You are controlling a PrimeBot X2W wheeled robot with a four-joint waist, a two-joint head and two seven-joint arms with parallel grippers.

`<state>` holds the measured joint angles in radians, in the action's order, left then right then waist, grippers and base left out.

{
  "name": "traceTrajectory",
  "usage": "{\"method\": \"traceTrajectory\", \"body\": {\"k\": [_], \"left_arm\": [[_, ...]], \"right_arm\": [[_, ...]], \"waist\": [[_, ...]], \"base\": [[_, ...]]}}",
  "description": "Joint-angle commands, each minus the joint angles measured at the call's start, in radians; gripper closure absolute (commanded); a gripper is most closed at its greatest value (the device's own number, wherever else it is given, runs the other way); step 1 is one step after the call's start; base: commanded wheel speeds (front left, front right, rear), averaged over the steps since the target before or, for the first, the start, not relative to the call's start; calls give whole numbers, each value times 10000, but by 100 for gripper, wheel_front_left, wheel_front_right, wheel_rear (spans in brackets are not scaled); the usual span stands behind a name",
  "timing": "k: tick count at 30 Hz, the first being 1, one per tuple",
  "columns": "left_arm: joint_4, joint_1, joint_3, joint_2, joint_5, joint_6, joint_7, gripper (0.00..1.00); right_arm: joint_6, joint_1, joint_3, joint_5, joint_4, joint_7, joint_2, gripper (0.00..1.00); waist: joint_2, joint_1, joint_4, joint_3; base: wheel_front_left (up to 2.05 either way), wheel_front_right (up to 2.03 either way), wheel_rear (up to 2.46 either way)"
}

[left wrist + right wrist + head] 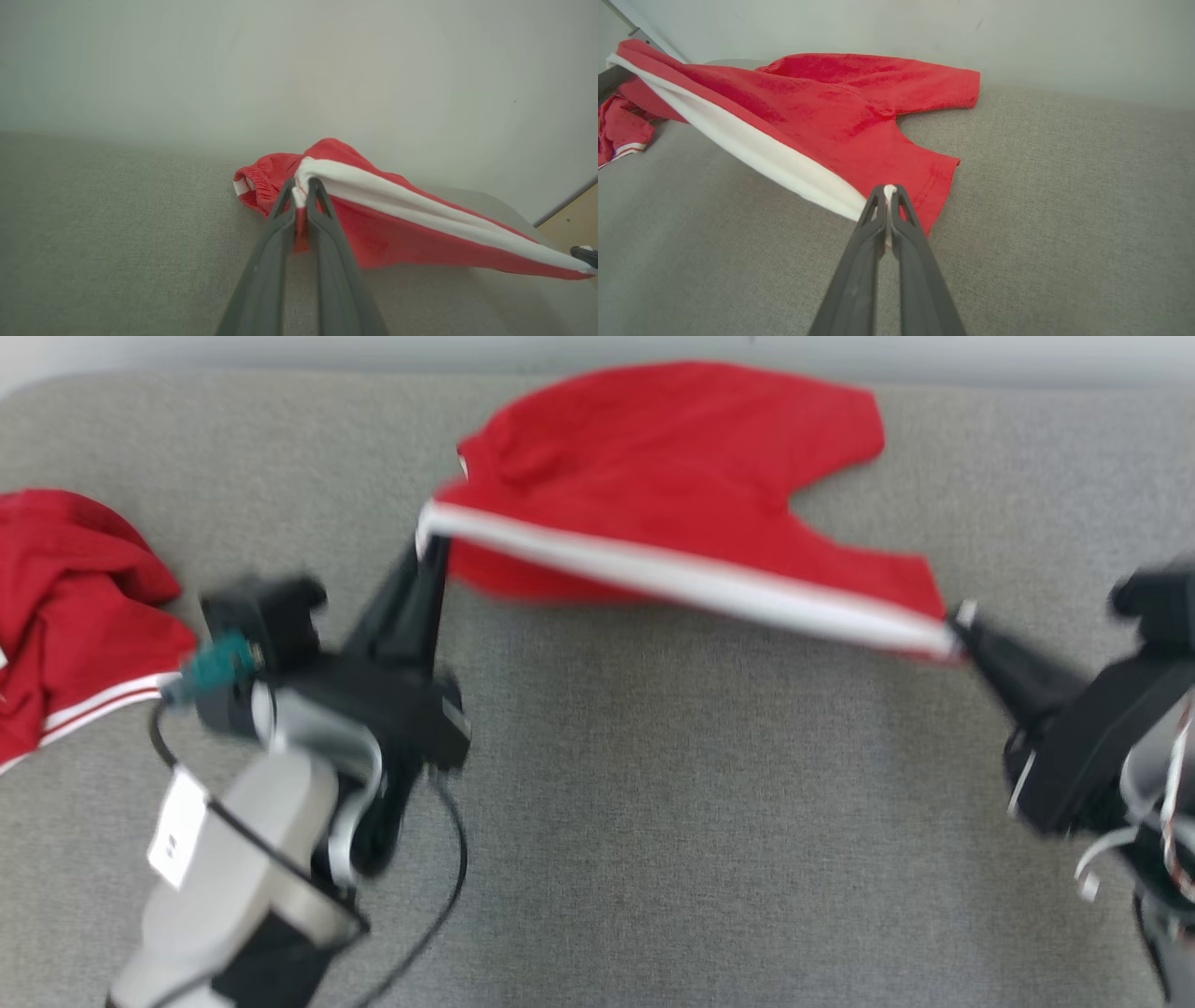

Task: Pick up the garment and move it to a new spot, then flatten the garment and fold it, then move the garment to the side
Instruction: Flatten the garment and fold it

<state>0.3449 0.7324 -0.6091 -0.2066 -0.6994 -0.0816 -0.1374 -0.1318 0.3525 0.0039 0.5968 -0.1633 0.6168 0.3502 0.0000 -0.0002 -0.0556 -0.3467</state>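
The garment [672, 476] is red shorts with a white side stripe, stretched between my two grippers above the grey surface, its far part resting on the cushion. My left gripper [429, 537] is shut on one end of the striped edge; the left wrist view shows that gripper [302, 184] pinching red and white cloth of the garment [397, 233]. My right gripper [960, 621] is shut on the other end; in the right wrist view that gripper [888, 189] clamps the white stripe of the garment [822, 107].
A second red garment [65, 607] with white trim lies crumpled at the left edge of the grey cushion [653, 803], also seen as a red heap [619, 133] in the right wrist view. A pale wall [299, 60] runs behind the cushion.
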Motion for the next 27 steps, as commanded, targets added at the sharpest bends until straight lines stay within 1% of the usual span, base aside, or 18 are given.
{"method": "traceTrajectory", "body": {"k": [1, 3, 5, 6, 8, 13, 19, 20, 24, 27], "left_arm": [[-323, -580, -82, -230, 8, -162, 160, 100], [-676, -1130, -300, -432, 88, -306, 366, 100], [-987, -1610, -568, -706, 296, -420, 578, 100], [-1116, -1851, -670, -803, 295, -484, 691, 100], [-1413, -2267, -863, -1074, 393, -630, 938, 100], [-2285, -3355, -1033, -1626, 294, -1111, 1437, 100], [-3409, -4493, -1035, -2110, 103, -1739, 1804, 100], [-3409, -4493, -1035, -2110, 103, -1739, 1804, 100], [-4055, -5136, -1057, -2379, 3, -2110, 2106, 100], [-4519, -5517, -1060, -2589, -77, -2385, 2341, 100]], "right_arm": [[21, -566, -139, 75, -314, 416, -168, 100], [21, -1188, -141, 241, -704, 982, -331, 100], [19, -1796, -117, 671, -1079, 1573, -475, 100], [19, -2121, -70, 862, -1289, 1910, -448, 100], [19, -2697, -272, 1206, -1575, 2613, -495, 100], [15, -3897, -893, 1383, -2275, 4097, -740, 100], [15, -5118, -1381, 1476, -3092, 5962, -1530, 100], [15, -5118, -1381, 1476, -3092, 5962, -1530, 100], [13, -5714, -1715, 1506, -3766, 7110, -2191, 100], [12, -6070, -1944, 1485, -4222, 7775, -2507, 100]], "waist": [[0, 2, -109, 447], [0, 2, -161, 646], [0, 2, -223, 860], [0, 2, -253, 964], [0, 2, -282, 1155], [0, 2, -378, 1517], [0, 2, -474, 1758], [0, 2, -474, 1758], [0, 2, -538, 1841], [0, 2, -599, 1880]], "base": [[0, 0, 0], [0, 0, 0], [0, 0, 0], [0, 0, 0], [0, 0, 0], [0, 0, 0], [0, 0, 0], [0, 0, 0], [0, 0, 0], [0, 0, 0]]}}
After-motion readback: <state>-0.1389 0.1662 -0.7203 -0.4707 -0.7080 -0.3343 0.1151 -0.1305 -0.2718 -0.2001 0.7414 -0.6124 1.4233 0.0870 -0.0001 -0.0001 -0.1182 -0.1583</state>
